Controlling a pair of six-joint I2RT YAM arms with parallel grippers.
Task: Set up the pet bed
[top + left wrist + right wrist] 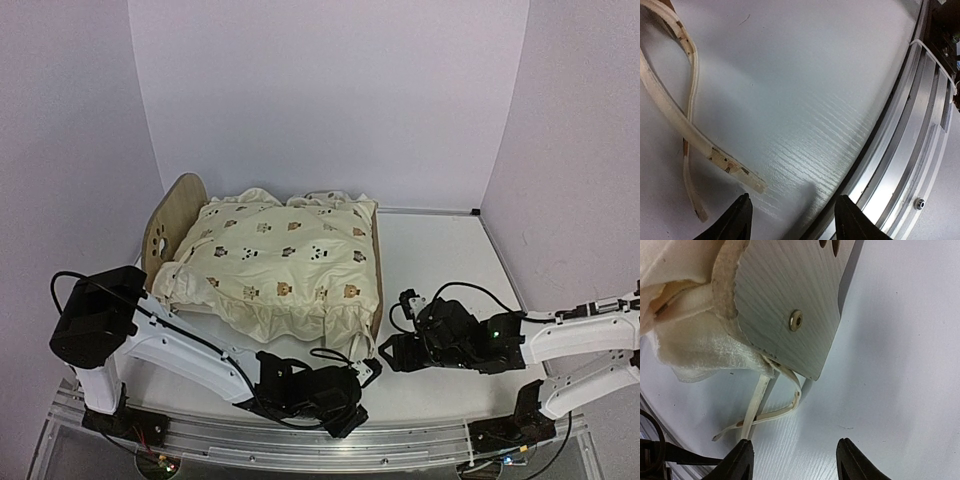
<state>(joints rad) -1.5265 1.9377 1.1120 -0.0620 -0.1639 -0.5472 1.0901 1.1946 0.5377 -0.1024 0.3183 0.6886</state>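
Observation:
The pet bed stands on the table at the left, its arched wooden headboard with a paw cutout showing. A cream animal-print cushion covers the bed and hangs over the front edge. In the right wrist view the wooden footboard fills the top, with the cushion's corner and cream tie strings below it. My right gripper is open just short of the footboard's corner and holds nothing. My left gripper is open above the bare table, with a loose tie string lying to its left.
An aluminium rail runs along the table's near edge, close to the left gripper. In the top view both grippers sit close together by the bed's near right corner. White walls enclose the table.

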